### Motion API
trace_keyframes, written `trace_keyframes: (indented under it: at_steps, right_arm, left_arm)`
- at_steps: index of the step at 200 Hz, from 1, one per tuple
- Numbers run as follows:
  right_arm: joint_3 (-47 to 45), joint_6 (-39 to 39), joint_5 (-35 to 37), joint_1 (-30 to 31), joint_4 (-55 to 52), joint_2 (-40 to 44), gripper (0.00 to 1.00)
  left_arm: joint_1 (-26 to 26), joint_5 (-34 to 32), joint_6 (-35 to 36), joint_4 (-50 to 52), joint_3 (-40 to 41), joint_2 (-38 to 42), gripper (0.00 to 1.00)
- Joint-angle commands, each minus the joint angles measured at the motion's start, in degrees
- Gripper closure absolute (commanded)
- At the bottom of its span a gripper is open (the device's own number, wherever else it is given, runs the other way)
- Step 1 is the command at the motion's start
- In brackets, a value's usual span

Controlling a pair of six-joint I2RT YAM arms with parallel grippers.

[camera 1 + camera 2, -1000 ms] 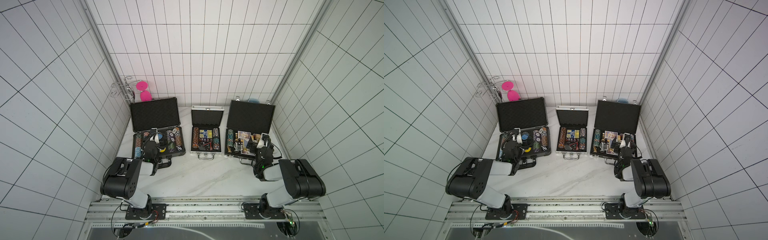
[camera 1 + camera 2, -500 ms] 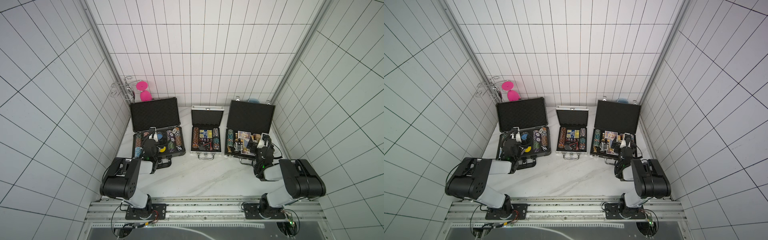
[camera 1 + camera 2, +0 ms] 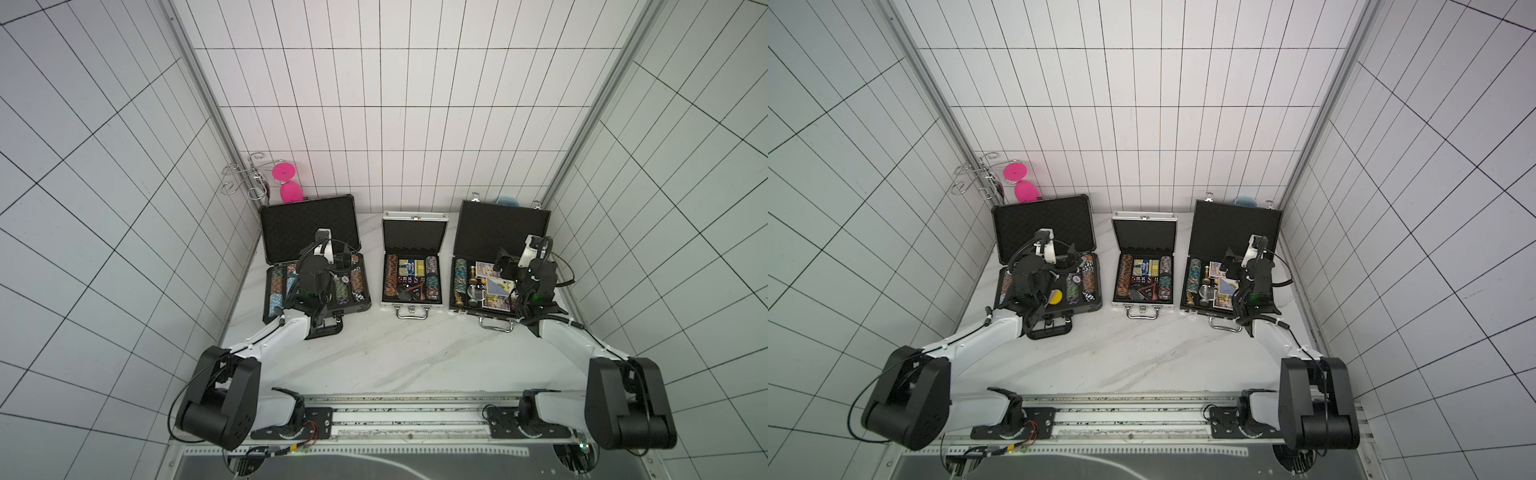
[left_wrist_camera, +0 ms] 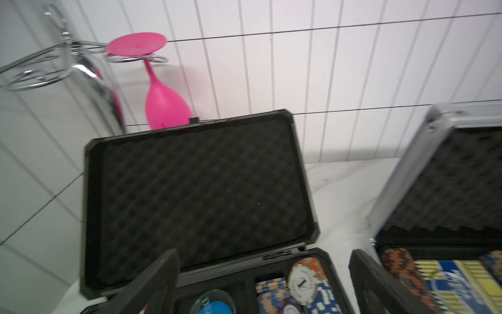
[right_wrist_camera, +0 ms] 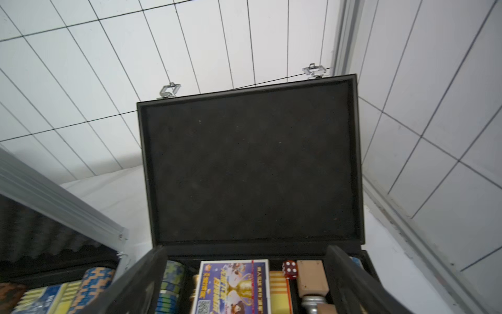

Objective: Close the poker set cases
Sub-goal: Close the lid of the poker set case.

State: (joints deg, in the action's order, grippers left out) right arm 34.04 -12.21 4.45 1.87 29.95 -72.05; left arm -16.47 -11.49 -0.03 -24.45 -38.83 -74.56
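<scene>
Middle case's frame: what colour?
Silver metal. The middle case shows it best in a top view, along the lid's edge.

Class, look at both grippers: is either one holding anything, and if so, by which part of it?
Nothing is held. The left gripper and the right gripper are both open and empty.

Bright, even light with soft shadows; both wrist views slightly motion-blurred.

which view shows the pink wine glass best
Left wrist view: the pink plastic wine glass hangs upside down in the chrome wire rack, foot, stem and bowl large. In both top views it is tiny behind the dark grey case lid. Right wrist: absent.
</scene>
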Motion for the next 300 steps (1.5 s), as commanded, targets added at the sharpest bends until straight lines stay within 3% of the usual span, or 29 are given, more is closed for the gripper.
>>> trace_keyframes:
  at_steps: [1,17,62,92,121,155,216,300]
  right_arm:
    - [8.72,-5.29,-2.06,3.69,-14.37,-0.41,0.07]
    - [12.84,-4.74,-1.59,6.85,-20.48,-2.29,0.07]
    - [20.05,-4.26,-3.07,13.3,-27.9,-5.55,0.08]
    - [25.17,-3.54,-3.1,16.01,-31.36,-8.23,0.08]
    - [26.43,-3.52,-3.61,17.61,-31.82,-8.66,0.09]
    - [27.0,-2.76,-3.98,18.94,-32.37,-8.31,0.1]
    - [27.12,-1.68,-3.92,19.14,-32.61,-8.4,0.1]
    - [29.51,-3.09,-4.12,17.89,-34.01,-9.47,0.1]
  left_arm:
    - [4.34,17.71,-8.63,-0.23,-0.47,-0.49,0.02]
    - [5.88,21.18,-11.33,2.15,-3.54,-2.62,0.02]
    - [-1.21,18.44,-10.99,15.25,-19.06,-6.38,0.02]
    - [-3.47,21.15,-21.42,21.48,-29.78,-11.65,0.03]
    - [-6.55,19.13,-24.03,26.71,-37.98,-18.11,0.04]
    - [-6.65,22.61,-28.64,30.74,-45.85,-25.87,0.09]
    - [-7.05,21.02,-28.23,35.7,-52.51,-32.64,0.15]
    - [-7.35,22.4,-27.74,36.63,-51.31,-33.02,0.31]
